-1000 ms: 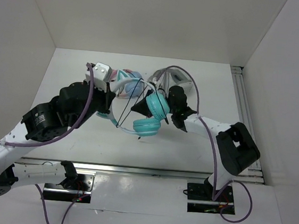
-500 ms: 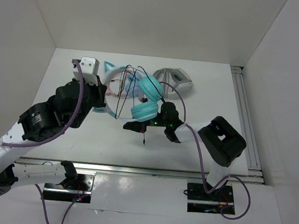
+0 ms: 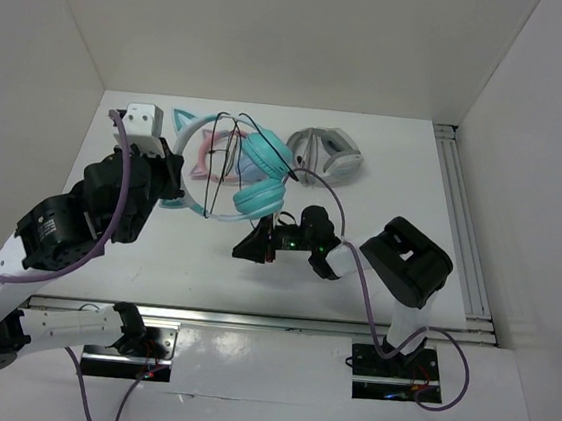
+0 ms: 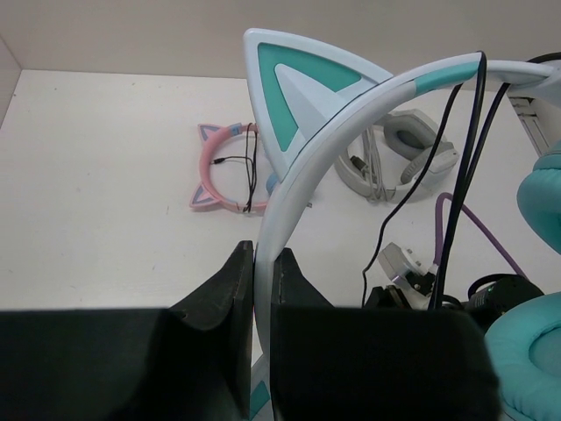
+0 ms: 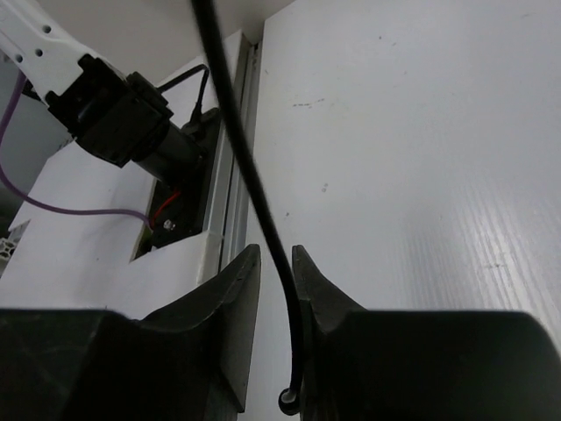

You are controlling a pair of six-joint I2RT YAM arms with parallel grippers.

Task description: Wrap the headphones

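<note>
Black cable comes first, at the near side of the table: it runs straight down the narrow gap of the right fingers, which stand a little parted and do not seem to pinch it, its plug end dangling just below them. Those fingers point leftward, low and near the front. Just beyond them, toward the back, hang the teal headphones, apparently held off the table, cable looped loosely over the band. The band arcs from the earcups leftward to the left fingers, clenched hard on it beside the cat ear. So I reckon the right arm is nearer the loose end. Farthest back lie pink headphones and a grey-and-white pair.
</note>
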